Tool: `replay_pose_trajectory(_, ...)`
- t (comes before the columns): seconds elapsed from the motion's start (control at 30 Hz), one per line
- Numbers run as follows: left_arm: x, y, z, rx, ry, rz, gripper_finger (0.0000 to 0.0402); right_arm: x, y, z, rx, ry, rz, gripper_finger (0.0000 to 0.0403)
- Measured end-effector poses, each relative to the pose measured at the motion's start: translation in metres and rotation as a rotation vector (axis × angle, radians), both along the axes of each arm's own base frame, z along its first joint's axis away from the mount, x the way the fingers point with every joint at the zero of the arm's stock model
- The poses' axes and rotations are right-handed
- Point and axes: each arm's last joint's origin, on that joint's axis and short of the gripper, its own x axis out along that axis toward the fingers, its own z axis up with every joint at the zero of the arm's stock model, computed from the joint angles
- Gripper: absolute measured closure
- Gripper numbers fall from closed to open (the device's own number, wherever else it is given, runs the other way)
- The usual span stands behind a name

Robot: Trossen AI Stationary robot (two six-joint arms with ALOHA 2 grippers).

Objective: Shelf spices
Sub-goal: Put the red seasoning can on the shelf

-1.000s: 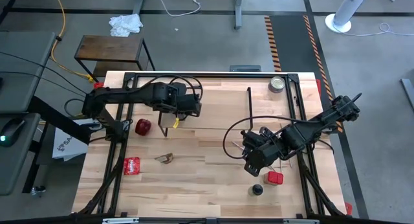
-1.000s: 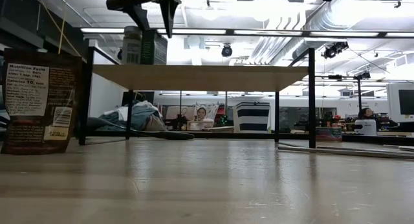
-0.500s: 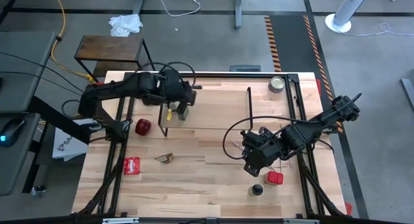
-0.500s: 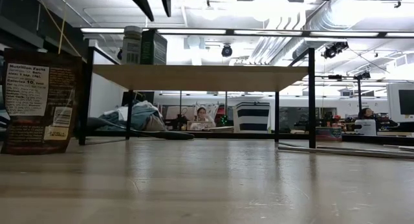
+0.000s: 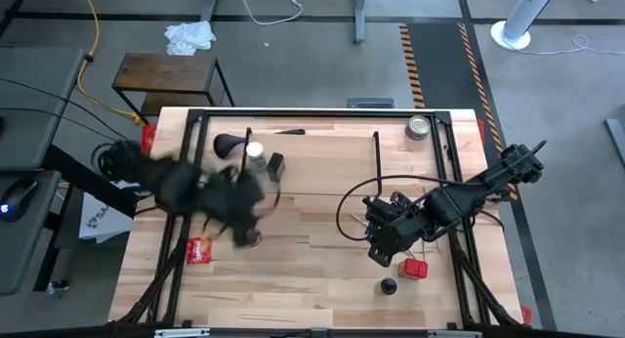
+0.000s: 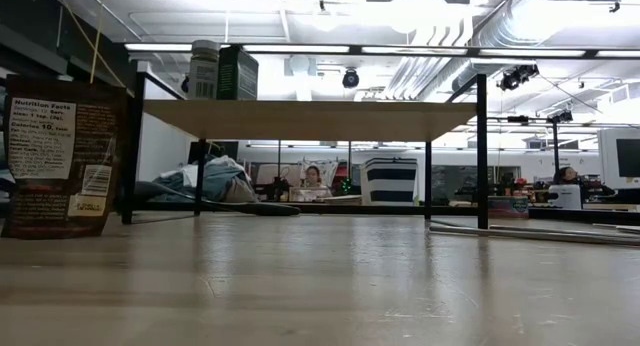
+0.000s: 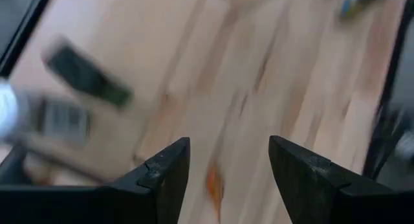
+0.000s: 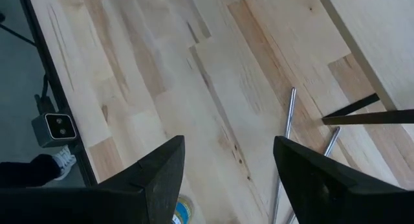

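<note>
Left pincer (image 7: pixel 226 160) spread, empty, blurred over counter (image 5: pixel 322 279); right pincer (image 8: pixel 228 160) likewise spread (beside shelf (image 5: pixel 322 152)).

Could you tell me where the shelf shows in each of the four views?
High view: the shelf stands mid-table, between the arms.
Low view: the shelf spans the upper middle, raised on its legs.
Left wrist view: too blurred to tell.
Right wrist view: one end of the shelf shows beyond the fingers.
Shared landmark: its black end frame.
</note>
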Motion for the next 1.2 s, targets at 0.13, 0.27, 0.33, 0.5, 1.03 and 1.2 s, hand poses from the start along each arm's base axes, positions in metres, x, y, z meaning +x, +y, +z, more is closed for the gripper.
replay_pose_trajectory(0.13,-0.023,-0.047,-0.023,0.041,0.053,-0.032,0.0197,0.0,0.0,0.0,0.006,0.004,0.004,0.017)
replay_pose_trajectory(0.27,-0.039,-0.073,-0.04,0.03,0.081,-0.043,0.0197,-0.001,0.001,0.0,0.014,0.018,0.028,0.017)
replay_pose_trajectory(0.33,-0.043,-0.079,-0.05,0.037,0.114,-0.044,0.0197,-0.001,0.001,0.0,0.007,0.021,0.056,0.017)
replay_pose_trajectory(0.5,-0.043,-0.082,-0.061,0.037,0.121,-0.026,0.0197,-0.001,0.002,0.0,-0.002,0.03,0.11,0.017)
replay_pose_trajectory(1.03,-0.021,-0.076,-0.061,0.045,0.059,-0.14,0.0197,-0.003,0.006,-0.001,0.073,0.089,0.31,0.0169)
replay_pose_trajectory(1.2,-0.017,-0.072,-0.061,0.069,0.067,-0.174,0.0197,-0.004,0.008,-0.001,0.12,0.11,0.359,0.0169)
